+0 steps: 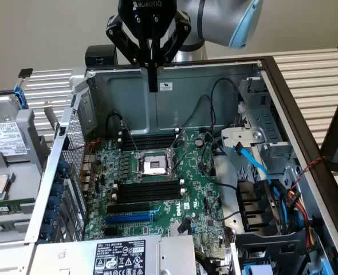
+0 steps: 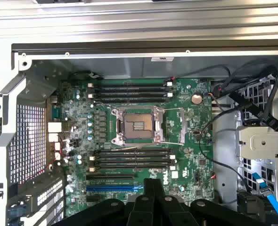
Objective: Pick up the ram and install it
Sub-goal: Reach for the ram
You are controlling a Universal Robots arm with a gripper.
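My gripper (image 1: 152, 80) hangs high over the open computer case, above the back of the motherboard (image 1: 197, 189), with its black fingers pressed together and nothing between them. In the wrist view the shut gripper (image 2: 153, 190) looks down on the board. Two banks of long black empty memory slots flank the CPU socket (image 1: 153, 166): one bank behind it (image 1: 149, 141) and one in front (image 1: 149, 191). A thin green board strip (image 1: 8, 204), which may be the ram, lies outside the case at the exterior view's left.
The case walls (image 1: 157, 91) ring the board. Black cables (image 1: 215, 97) and a blue cable (image 1: 255, 163) run at the exterior view's right by the drive cage (image 1: 260, 143). A blue expansion slot (image 1: 129, 217) and a labelled power supply (image 1: 120, 256) sit near the front.
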